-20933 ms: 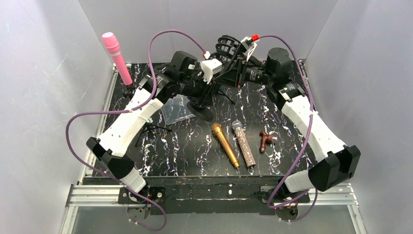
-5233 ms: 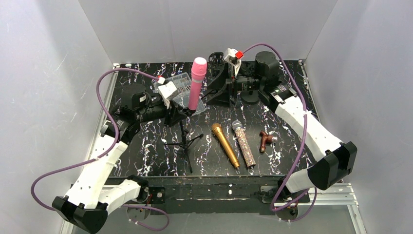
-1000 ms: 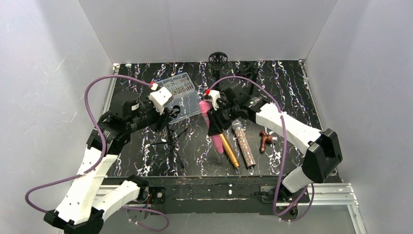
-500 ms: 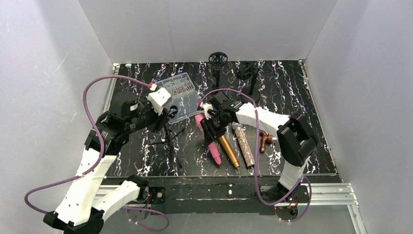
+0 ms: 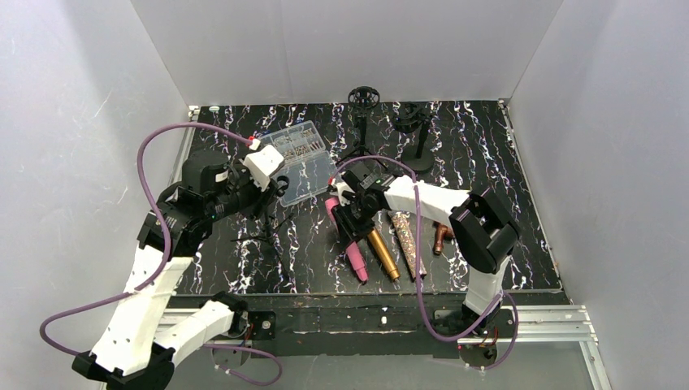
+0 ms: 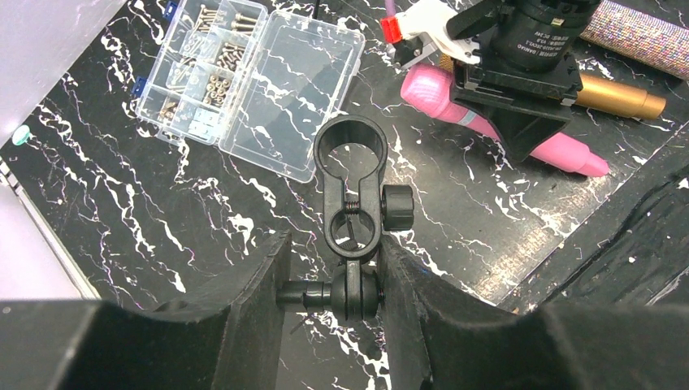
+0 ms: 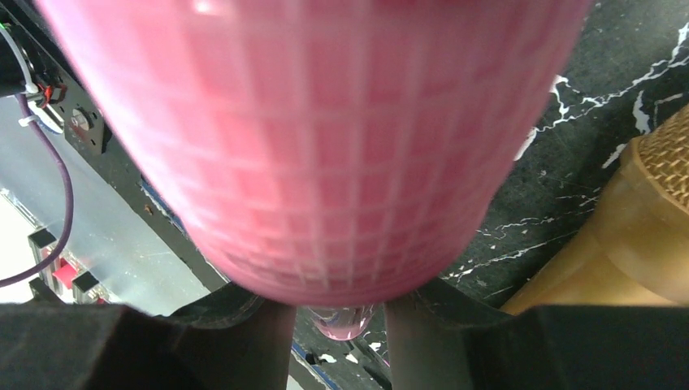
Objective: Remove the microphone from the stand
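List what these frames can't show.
- Right wrist: the pink microphone fills the frame, blurred, hiding most of the table.
- Top external: wrist housing covers the right gripper; its hold is unseen.
- Left wrist: the left gripper hides the legs of the stand.

On the surface (image 5: 487, 146), the microphone (image 5: 355, 260) lies mid-frame, two other microphones (image 5: 382, 252) just right of it, the stand (image 6: 354, 215) to its left, and a parts box (image 5: 302, 150) to its upper left.

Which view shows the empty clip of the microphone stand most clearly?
The left wrist view: the clip sits central, its ring plainly empty. The top external view shows only a small dark shape by the left gripper. The right wrist view misses it.
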Motion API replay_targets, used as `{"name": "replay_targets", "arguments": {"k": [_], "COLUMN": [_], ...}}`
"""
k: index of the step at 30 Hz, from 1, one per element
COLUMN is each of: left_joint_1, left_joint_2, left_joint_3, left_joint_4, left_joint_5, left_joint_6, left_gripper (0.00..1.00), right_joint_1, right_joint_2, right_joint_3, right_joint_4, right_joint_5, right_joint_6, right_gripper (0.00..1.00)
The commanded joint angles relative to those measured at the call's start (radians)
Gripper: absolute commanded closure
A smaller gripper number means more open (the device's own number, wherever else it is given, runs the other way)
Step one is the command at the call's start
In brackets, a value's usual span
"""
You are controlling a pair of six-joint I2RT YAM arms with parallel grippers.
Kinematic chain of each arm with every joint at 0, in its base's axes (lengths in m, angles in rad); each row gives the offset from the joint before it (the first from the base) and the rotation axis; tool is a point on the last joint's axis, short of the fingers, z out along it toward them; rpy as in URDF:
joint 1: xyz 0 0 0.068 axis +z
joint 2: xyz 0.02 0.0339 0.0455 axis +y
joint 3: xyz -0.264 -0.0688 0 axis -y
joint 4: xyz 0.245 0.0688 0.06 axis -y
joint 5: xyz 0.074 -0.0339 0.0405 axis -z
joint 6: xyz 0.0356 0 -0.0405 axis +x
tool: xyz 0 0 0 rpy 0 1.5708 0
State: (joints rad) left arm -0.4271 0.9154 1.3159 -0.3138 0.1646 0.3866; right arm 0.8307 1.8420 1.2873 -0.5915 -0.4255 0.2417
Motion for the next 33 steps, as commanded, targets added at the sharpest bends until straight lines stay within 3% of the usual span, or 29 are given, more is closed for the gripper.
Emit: {"name": "replay_targets", "arguments": {"k": [1,33], "left_joint_1": [0.007,0.006], "left_joint_2": [-0.003,-0.037], "left_joint_3": [0.016,-0.022], "left_joint_4": [-0.042,-0.016], "left_joint_5": [-0.053,-0.028], "left_joint_6": [0.065,0.025], "left_gripper": [1.00,1.00], "right_joint_1": [0.016,0.027], "right_joint_2": [0.011,0.122], "right_joint_3": [0.007,0.046], "right_joint_4": [0.014,-0.062], "right_joint_5": [0.021,0.200], "right_joint_6": [0.022,-0.076], "right_gripper": [0.99,0.95]}}
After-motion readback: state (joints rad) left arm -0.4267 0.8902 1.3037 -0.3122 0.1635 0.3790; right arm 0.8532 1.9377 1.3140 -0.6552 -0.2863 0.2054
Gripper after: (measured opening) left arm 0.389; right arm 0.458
